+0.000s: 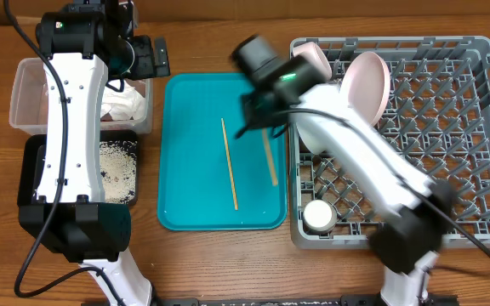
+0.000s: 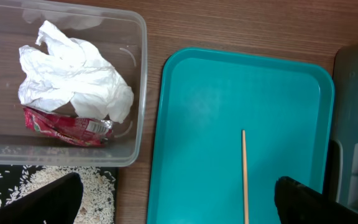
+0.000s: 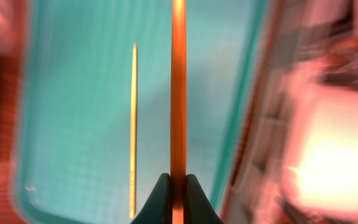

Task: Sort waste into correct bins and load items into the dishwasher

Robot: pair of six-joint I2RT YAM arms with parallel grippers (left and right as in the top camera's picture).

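My right gripper [image 3: 178, 186] is shut on a wooden chopstick [image 3: 178, 93] and holds it over the right side of the teal tray [image 1: 185, 102]; overhead the chopstick [image 1: 270, 155] runs along the tray's right edge. The second chopstick [image 1: 229, 163] lies on the tray's middle and shows in the left wrist view [image 2: 244, 174]. My left gripper [image 2: 179, 199] is open and empty above the tray's left edge. The clear tub [image 2: 138, 74] holds the crumpled napkin [image 2: 73, 74] and the red-and-white wrapper [image 2: 64, 127]. The black tray [image 1: 32, 161] holds rice [image 1: 117, 170]. The right wrist view is blurred.
The grey dish rack [image 1: 483, 127] at the right holds a plate [image 1: 366, 85], bowls [image 1: 313, 59] and a small cup [image 1: 319, 217]. The clear tub [image 1: 24, 93] stands behind the black tray at the left.
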